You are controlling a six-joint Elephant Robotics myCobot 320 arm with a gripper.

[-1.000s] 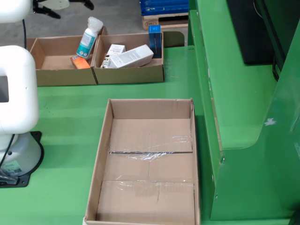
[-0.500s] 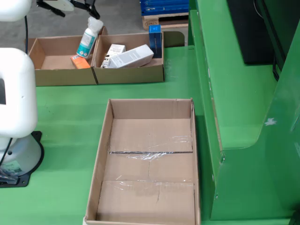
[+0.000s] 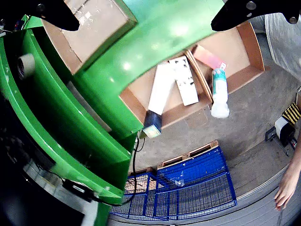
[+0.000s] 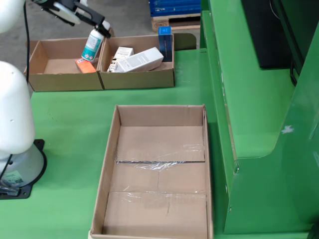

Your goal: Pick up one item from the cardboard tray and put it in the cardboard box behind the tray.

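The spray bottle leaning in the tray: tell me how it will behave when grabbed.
The spray bottle leans tilted against the tray wall rather than standing, so a nudge would probably slide or topple it. Its body looks round and smooth, so it may roll once flat and slip between the fingers. It looks like plastic, so probably light and not fragile.
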